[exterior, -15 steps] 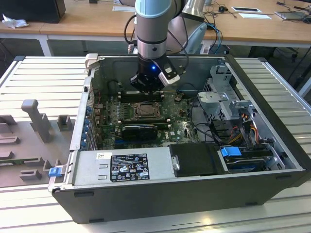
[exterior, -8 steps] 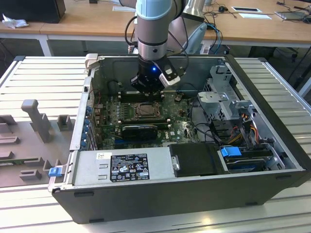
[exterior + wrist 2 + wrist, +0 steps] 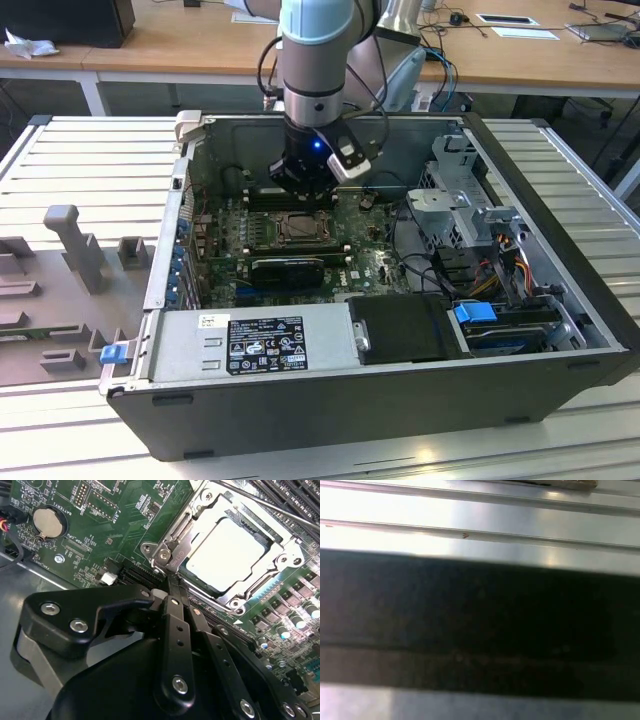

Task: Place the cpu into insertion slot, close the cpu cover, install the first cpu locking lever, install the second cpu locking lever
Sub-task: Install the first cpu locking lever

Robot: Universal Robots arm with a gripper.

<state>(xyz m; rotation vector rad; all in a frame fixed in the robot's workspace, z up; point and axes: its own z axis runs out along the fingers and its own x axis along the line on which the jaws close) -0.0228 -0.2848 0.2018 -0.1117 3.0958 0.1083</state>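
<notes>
Hovering at the socket's edge, pincer (image 3: 172, 587) clenched, holding nothing
Slipping sideways could scrape the cpu cover (image 3: 176, 534) over the seated cpu (image 3: 227, 552)

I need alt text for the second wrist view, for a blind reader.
The cpu sits in the insertion slot under the closed cpu cover, on a green board. The black gripper is at the cover's corner.
</notes>
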